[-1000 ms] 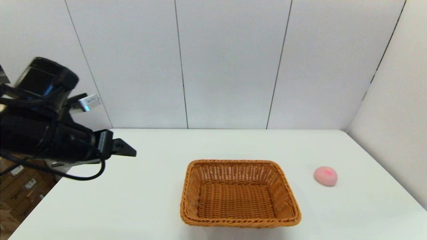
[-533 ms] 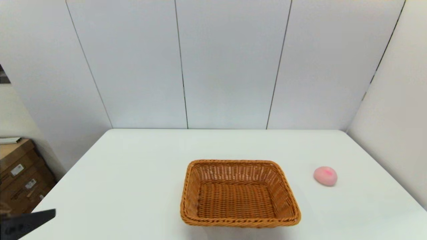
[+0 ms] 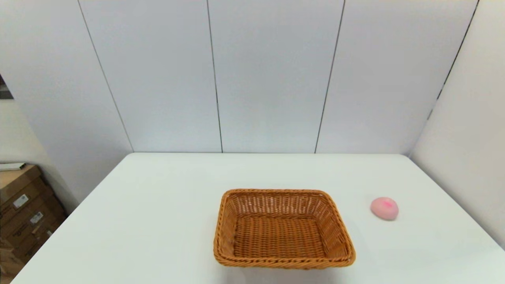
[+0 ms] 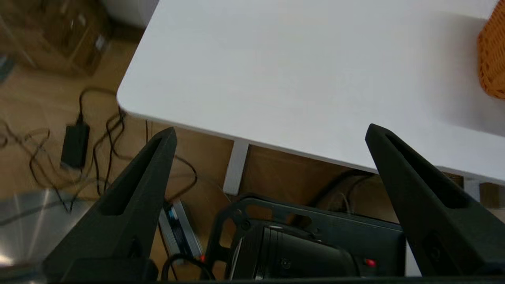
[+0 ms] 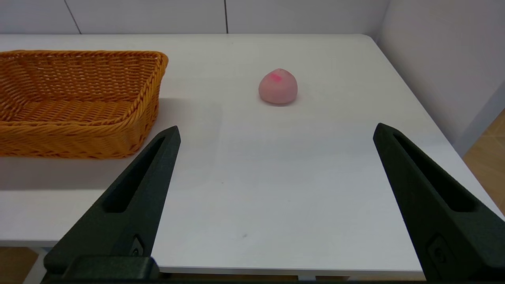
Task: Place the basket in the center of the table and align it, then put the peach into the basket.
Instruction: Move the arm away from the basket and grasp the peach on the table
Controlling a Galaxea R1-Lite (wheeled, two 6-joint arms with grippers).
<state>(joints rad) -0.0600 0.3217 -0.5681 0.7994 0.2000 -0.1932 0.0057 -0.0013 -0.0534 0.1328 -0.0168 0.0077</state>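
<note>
1. Your basket sits on the white surface roughly mid-width, its long sides running across your view and its near rim close to the near edge; nothing lies inside it.
2. The peach rests on the surface to the right of the basket, apart from it, with bare white between the two and more bare white from the peach to the right edge.
3. Your right claw hangs low off the near edge, toward the right corner, its fingers spread wide and holding nothing. From its wrist view, the peach lies ahead between the two fingers, and the basket's right wall stands off to one side.
4. Your left claw hovers off the near left corner, fingers wide apart and empty. Cables trail on the floor below.
5. The left half of the surface is open from the basket out to the left edge.
6. Cardboard boxes stand on the floor beyond the left edge.
</note>
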